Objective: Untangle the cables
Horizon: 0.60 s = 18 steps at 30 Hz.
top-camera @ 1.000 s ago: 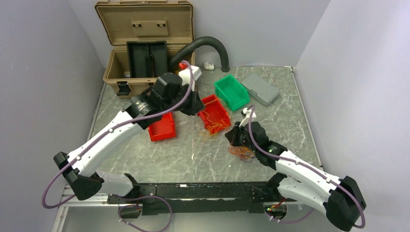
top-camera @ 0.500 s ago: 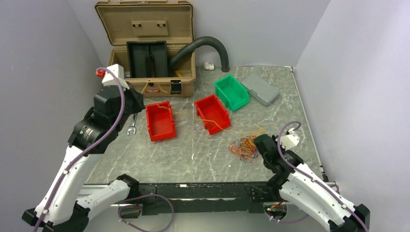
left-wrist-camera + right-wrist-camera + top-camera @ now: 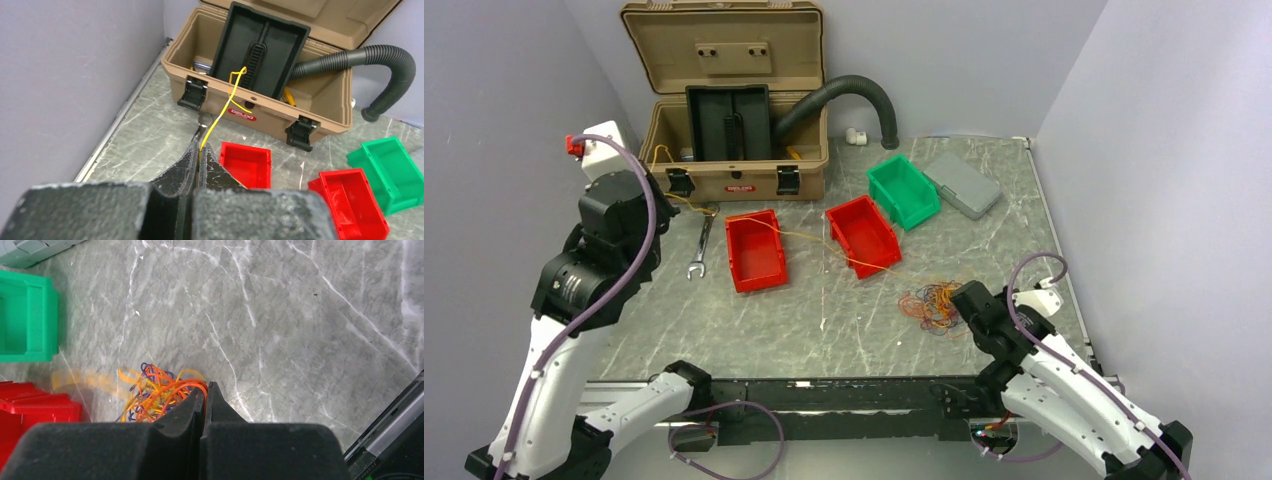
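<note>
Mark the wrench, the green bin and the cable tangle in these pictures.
wrench (image 3: 701, 243): top external view, middle of its shaft.
green bin (image 3: 902, 188): top external view, bare inside floor.
cable tangle (image 3: 157, 391): right wrist view, orange loops by the fingertips.

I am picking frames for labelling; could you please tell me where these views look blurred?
Right wrist view: a yellow strand left of the cable tangle is smeared; the marble table is sharp. Left wrist view: the yellow wire is crisp. Top view: even light, no glare.
</note>
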### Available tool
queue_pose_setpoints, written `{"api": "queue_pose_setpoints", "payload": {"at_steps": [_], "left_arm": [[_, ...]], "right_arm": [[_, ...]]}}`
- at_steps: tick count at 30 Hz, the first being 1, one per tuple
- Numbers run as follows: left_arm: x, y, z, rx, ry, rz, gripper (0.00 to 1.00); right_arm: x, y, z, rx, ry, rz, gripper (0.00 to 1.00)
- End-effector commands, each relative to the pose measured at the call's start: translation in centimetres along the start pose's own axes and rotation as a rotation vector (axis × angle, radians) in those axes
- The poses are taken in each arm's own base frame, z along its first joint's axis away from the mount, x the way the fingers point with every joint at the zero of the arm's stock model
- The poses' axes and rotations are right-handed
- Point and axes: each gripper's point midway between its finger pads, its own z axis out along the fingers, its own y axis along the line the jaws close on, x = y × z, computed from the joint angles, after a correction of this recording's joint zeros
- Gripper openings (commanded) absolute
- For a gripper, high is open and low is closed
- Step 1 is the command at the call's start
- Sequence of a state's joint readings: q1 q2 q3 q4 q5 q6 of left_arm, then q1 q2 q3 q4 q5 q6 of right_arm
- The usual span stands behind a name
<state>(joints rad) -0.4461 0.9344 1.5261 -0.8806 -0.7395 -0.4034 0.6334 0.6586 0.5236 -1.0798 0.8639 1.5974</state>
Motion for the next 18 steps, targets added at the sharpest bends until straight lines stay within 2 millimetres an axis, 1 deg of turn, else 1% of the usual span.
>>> {"api": "queue_pose_setpoints", "payload": {"at_steps": [1, 2, 3, 4, 5, 7, 8, 9, 10, 11, 12, 13, 14, 15, 18], "left_arm": [[-3.2, 2.1, -0.9, -0.069, -0.104, 0.055, 0.00], [-3.2, 1.7, -0.9, -0.044, -0.097, 0.065, 0.00], [-3.1, 0.4, -0.8, 0.030, -0.086, 0.083, 0.00], [-2.7, -1.5, -0.9, 0.135, -0.071, 0.101, 0.00], [-2.3, -3.4, -1.2, 0.246, -0.062, 0.113, 0.00], [-1.2, -6.3, -2.0, 0.420, -0.034, 0.115, 0.00], [-0.6, -8.1, -2.9, 0.543, -0.020, 0.125, 0.00], [-0.2, -9.4, -3.6, 0.626, -0.012, 0.130, 0.00], [0.1, -10.5, -4.3, 0.701, -0.004, 0.132, 0.00], [0.4, -11.4, -4.9, 0.763, 0.005, 0.132, 0.00], [0.6, -12.0, -5.4, 0.807, 0.012, 0.128, 0.00], [0.7, -12.3, -5.6, 0.829, 0.017, 0.125, 0.00], [0.8, -12.4, -5.6, 0.831, 0.024, 0.122, 0.00], [0.9, -12.3, -5.4, 0.821, 0.024, 0.123, 0.00], [1.1, -11.6, -4.3, 0.754, 0.028, 0.137, 0.00]], "right_arm": [[-1.9, 0.3, -0.7, -0.010, -0.046, 0.035, 0.00], [-1.8, 0.7, -0.8, -0.030, -0.040, -0.018, 0.00], [-1.6, 1.8, -0.9, -0.082, -0.027, -0.094, 0.00], [-1.3, 3.0, -1.2, -0.136, -0.003, -0.142, 0.02], [-0.9, 4.0, -1.5, -0.184, 0.018, -0.180, 0.09], [-0.1, 6.0, -2.3, -0.299, 0.058, -0.262, 0.25], [-0.1, 7.2, -2.8, -0.364, 0.061, -0.280, 0.29], [0.1, 7.6, -3.1, -0.399, 0.069, -0.294, 0.35], [0.5, 8.1, -3.4, -0.444, 0.088, -0.313, 0.44], [0.9, 9.1, -4.1, -0.518, 0.100, -0.347, 0.53], [1.9, 10.2, -5.1, -0.619, 0.135, -0.403, 0.60], [2.5, 11.5, -6.1, -0.727, 0.144, -0.463, 0.65], [2.9, 12.1, -6.6, -0.773, 0.154, -0.499, 0.70], [3.3, 12.6, -7.2, -0.808, 0.174, -0.517, 0.73], [4.3, 14.1, -8.4, -0.900, 0.214, -0.580, 0.77]]}}
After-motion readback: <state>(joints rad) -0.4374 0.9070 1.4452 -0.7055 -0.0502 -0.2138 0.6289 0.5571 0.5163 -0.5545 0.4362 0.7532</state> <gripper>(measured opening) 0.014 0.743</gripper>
